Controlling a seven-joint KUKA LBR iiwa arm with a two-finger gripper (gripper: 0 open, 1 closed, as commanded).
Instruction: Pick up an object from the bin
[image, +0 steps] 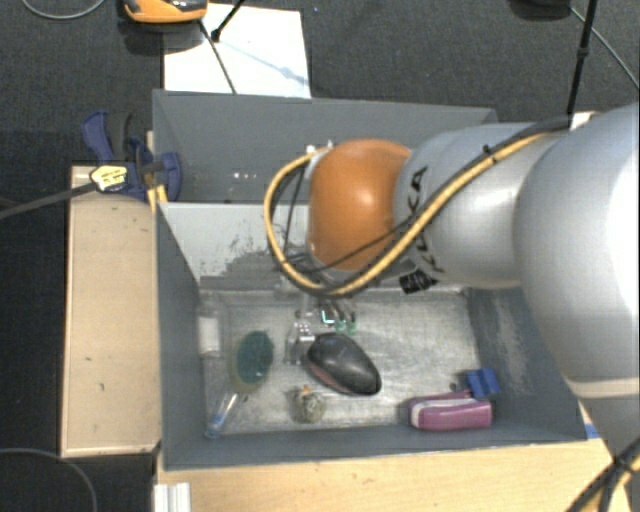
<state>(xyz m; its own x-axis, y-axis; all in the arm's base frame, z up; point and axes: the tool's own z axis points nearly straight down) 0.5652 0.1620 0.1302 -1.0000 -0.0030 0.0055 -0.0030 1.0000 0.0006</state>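
Grey metal bin (182, 350) | gripper (319, 333) directly above black oval object (347, 368), bin centre | grip state: cannot tell | green oval disc (253, 358) left; purple block (450, 413) front right

The arm (520, 220), with its orange cover (355, 205), reaches down into the bin (190, 270), and the gripper (316, 335) hangs at the upper left end of a black oval (345, 366) in the middle of the floor. A green oval (252, 358) lies to the left and a brown lump (308, 404) just in front. A pink case (450, 413) and a blue block (483, 382) lie to the right.
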